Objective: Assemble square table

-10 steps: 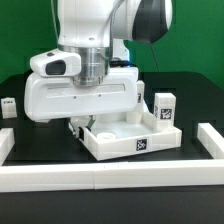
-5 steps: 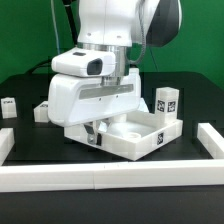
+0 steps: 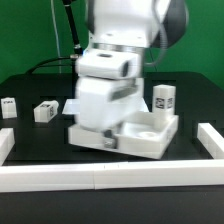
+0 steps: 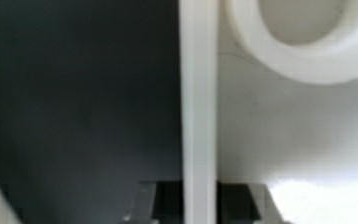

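The white square table top lies on the black table, rim up, with a tag on its right wall. My gripper is low at the top's front rim in the exterior view, mostly hidden by the hand. In the wrist view the gripper is shut on the top's rim wall, with a dark finger on each side. A round corner socket shows beside the rim. One tagged white leg stands upright at the top's far right corner. Two loose legs lie at the left.
The long white border wall runs along the front, with short ends at the left and right. Black cables hang behind the arm. The arm's large white body covers the middle of the scene.
The arm has swung toward the exterior view's right and turned. The table top has slid and turned with it. The right one of the two loose legs at the left has come into plain view.
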### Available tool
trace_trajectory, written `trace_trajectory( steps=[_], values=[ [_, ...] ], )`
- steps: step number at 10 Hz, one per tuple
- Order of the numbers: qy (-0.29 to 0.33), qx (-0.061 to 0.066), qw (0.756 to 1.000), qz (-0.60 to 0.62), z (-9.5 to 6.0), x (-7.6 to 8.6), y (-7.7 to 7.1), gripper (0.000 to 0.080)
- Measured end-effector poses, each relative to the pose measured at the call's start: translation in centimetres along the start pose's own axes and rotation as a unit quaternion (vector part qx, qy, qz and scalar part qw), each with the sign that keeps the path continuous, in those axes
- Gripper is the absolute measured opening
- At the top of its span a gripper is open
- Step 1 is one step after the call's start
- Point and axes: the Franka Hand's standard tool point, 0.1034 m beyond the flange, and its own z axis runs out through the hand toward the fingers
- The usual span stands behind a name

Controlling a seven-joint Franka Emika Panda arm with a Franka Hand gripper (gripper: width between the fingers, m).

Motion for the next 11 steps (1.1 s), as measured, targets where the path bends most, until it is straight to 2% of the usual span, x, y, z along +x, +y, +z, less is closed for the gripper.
trace_trajectory(
  steps=[1,2,6,8,11],
  values=[
    [0.010,-0.006,1.000,-0.014,-0.1,2.1,0.6,0.0061],
    [0.016,-0.013,0.998,-0.061,-0.2,3.2,0.7,0.0061],
    [0.010,-0.015,0.992,-0.128,-0.1,2.5,1.0,0.0061],
    [0.011,-0.015,0.992,-0.128,-0.2,2.9,1.0,0.0061],
    [0.031,-0.017,0.990,-0.134,-1.3,7.2,0.9,0.0061]
  ],
)
